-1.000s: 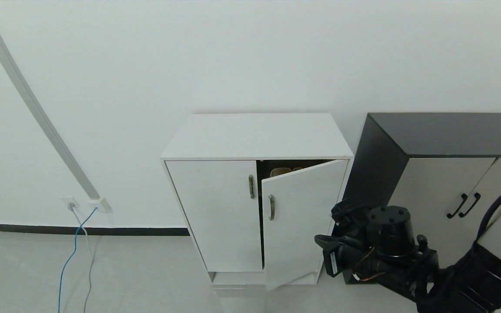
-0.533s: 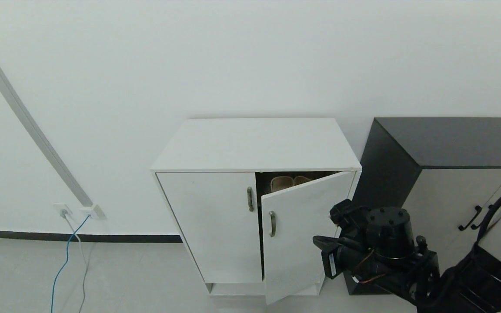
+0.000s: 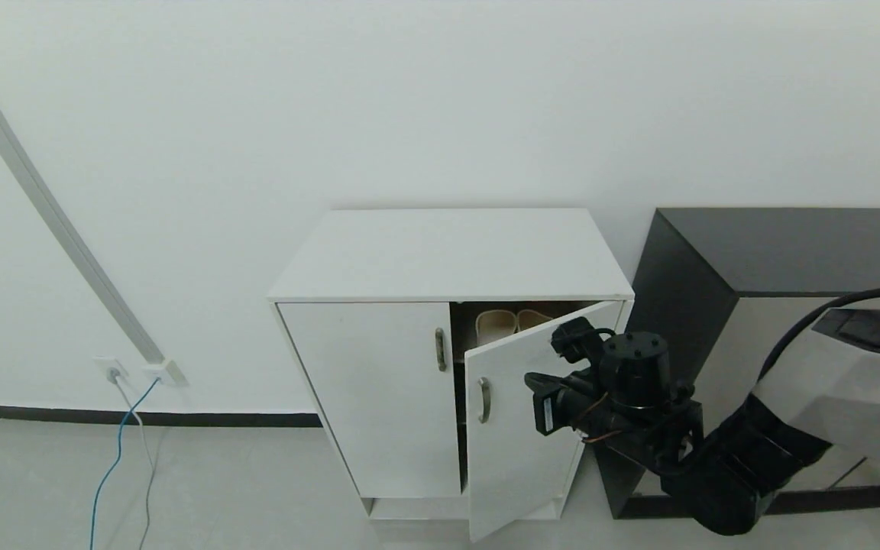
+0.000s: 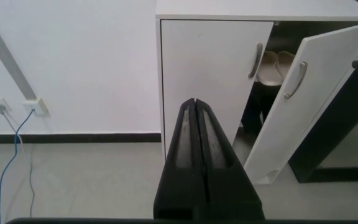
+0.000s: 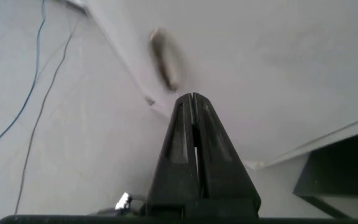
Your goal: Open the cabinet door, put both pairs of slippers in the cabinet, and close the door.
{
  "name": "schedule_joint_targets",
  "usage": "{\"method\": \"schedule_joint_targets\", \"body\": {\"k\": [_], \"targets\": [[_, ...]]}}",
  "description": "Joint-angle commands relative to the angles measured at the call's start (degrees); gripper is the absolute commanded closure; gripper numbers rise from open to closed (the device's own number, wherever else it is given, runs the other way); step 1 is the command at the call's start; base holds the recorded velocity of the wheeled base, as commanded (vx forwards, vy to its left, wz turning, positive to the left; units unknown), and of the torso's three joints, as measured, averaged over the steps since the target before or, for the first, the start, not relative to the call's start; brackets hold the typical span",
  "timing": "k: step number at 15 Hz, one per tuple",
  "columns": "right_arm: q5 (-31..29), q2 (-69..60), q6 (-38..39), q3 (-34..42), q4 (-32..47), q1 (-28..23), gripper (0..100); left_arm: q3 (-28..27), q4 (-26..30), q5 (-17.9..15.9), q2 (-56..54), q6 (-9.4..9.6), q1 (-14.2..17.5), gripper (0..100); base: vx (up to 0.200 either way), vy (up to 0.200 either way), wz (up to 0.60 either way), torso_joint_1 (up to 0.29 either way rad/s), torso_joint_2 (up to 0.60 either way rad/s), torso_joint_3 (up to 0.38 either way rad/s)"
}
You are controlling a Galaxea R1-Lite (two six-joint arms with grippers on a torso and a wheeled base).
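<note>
Head view: a white cabinet [image 3: 448, 256] stands against a plain white wall [image 3: 440, 99] on a pale grey floor [image 3: 241, 489]. A black skirting strip [image 3: 218, 418] runs along the foot of the wall. The left door [image 3: 367, 389] is shut. The right door [image 3: 512, 458] stands ajar, swung out on its right-side hinges, with its handle [image 3: 483, 399] near the free edge. Through the gap, pale slippers [image 3: 495, 325] lie side by side on the upper shelf. The right arm [image 3: 631, 382] hangs before the upper part of the open door. A dark cabinet [image 3: 784, 248] stands just beside the white one. Farther left are wall sockets [image 3: 109, 371], a blue cable [image 3: 115, 466] trailing to the floor, and a slanted grey conduit [image 3: 50, 206].

Left wrist view: the left claw [image 4: 194, 101] is closed with nothing in it. It is held well apart from the cabinet and points toward the shut left door [image 4: 216, 74]. The slippers [image 4: 277, 62] show inside, behind the ajar door [image 4: 303, 118].

Right wrist view: the right claw [image 5: 193, 96] is closed and empty, near the face of the open door [image 5: 278, 74], just below its handle [image 5: 163, 59].

Since half a second ago the right arm has risen and swung in toward the door, which stays about as far open. A second ago the whole head view sat differently because the camera shifted.
</note>
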Motion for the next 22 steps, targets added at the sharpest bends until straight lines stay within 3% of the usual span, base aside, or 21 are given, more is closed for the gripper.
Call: {"method": "schedule_joint_targets", "body": {"k": [1,6,13,22], "targets": [[-0.02,3.99,0.00,-3.34,0.09,-1.33,100,0.00,-0.02,0.04,-0.01,-0.04,0.04,100,0.000,0.000,0.00,0.000,0.00,0.000],[-0.02,7.86,0.00,-9.49,0.35,-3.44,100,0.00,-0.02,0.04,-0.01,0.05,0.04,100,0.000,0.000,0.00,0.000,0.00,0.000],[-0.02,11.55,0.00,-19.51,7.12,-5.64,100,0.00,-0.02,-0.05,-0.01,0.05,0.04,100,0.000,0.000,0.00,0.000,0.00,0.000],[-0.02,13.66,0.00,-23.73,8.26,-7.57,100,0.00,-0.02,-0.05,-0.01,0.05,0.04,100,0.000,0.000,0.00,0.000,0.00,0.000]]}}
